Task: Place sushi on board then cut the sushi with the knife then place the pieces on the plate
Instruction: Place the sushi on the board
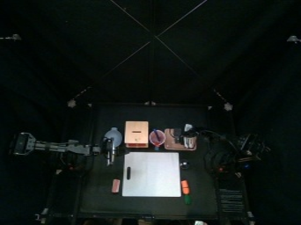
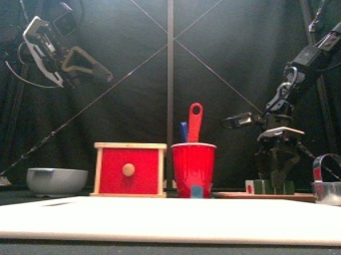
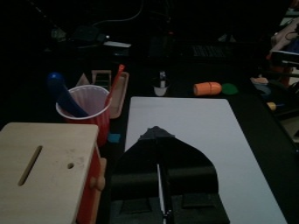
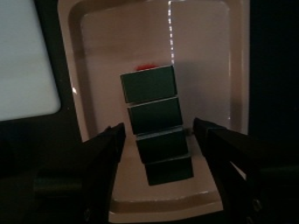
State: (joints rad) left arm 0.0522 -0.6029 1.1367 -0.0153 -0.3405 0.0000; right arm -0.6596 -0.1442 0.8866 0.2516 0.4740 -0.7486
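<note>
The sushi roll (image 4: 155,118) lies on the pink tray (image 4: 212,52), just past the white cutting board's (image 1: 153,173) back right corner. The right arm's fingers (image 4: 103,166) stand wide open on either side of the roll's end blocks, with a gap on each side, gripping nothing. The left arm's fingers (image 3: 135,171) are pressed together and empty, raised near the board's back left corner.
</note>
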